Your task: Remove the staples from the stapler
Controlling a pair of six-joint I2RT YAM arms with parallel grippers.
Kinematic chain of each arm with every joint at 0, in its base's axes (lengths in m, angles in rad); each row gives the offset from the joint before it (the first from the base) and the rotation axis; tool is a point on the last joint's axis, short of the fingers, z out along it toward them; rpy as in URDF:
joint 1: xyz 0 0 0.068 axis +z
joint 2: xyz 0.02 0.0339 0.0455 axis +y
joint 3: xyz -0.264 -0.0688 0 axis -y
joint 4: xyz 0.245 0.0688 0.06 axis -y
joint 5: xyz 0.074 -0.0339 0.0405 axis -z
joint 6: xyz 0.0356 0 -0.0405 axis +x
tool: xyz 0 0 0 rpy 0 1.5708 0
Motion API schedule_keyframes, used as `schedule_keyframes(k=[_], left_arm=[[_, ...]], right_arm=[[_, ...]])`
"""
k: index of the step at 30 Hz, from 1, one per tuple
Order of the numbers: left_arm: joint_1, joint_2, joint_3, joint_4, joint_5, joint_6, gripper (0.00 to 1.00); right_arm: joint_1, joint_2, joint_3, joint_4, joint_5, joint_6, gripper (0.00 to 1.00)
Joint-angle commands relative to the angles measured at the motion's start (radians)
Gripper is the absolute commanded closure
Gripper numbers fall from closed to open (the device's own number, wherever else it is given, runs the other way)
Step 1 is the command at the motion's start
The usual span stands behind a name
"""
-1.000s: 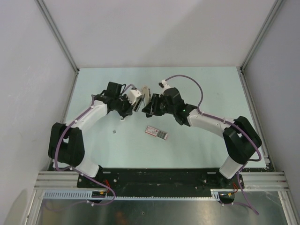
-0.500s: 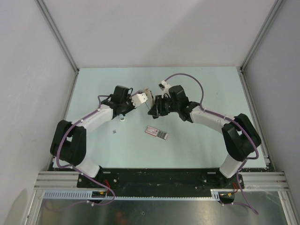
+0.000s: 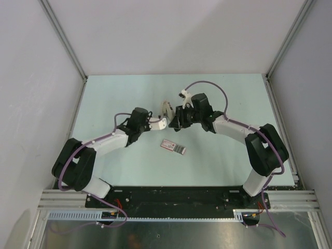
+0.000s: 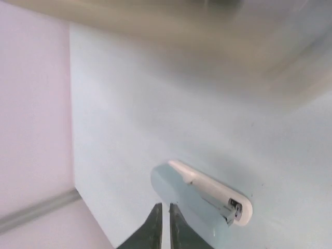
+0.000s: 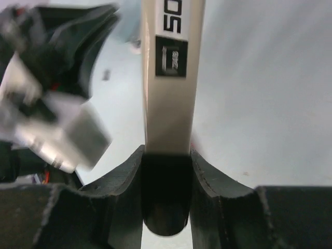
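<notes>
Right fingers (image 5: 129, 174) clamp the stapler (image 5: 168, 104) above open table (image 3: 233, 93), clear of edges; left fingers (image 4: 154, 228) nearly closed, empty.

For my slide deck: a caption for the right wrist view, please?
Right gripper clamped on the beige stapler, seen along its length.

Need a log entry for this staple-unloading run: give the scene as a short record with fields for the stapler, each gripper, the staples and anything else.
stapler: beige with a black label, held at one end by the right gripper
right gripper: shut on the stapler, one finger on each side
left gripper: fingers nearly together, nothing seen between them
staples: grey strips showing in the open end of the box on the table
pink-and-white box: flat on the table, apart from both grippers
unclear: white elongated piece just past the left fingertips, identity not clear
</notes>
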Motion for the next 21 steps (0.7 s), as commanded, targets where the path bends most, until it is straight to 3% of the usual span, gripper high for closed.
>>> schedule_keyframes(k=[1,9,14,16,21], left_arm=[[-0.075,-0.06,-0.055,0.131,-0.082,0.236,1.0],[-0.099,-0.032,-0.042,0.169,-0.11,0.257,1.0],[-0.09,-0.023,0.101,-0.011,-0.06,0.022,1.0],[-0.087,-0.018,0.185,-0.138,-0.018,-0.133,0.94],[-0.048,-0.02,0.35,-0.401,0.212,-0.508,0.65]], right_arm=[[-0.068,0.009,0.021,0.032,0.091,0.037,1.0],[-0.097,0.011,0.02,0.06,0.035,0.054,1.0],[-0.09,0.016,0.021,0.107,0.051,0.096,1.0],[-0.074,0.006,0.02,0.124,0.091,0.111,1.0],[0.029,-0.037,0.021,0.153,0.36,0.134,1.0]])
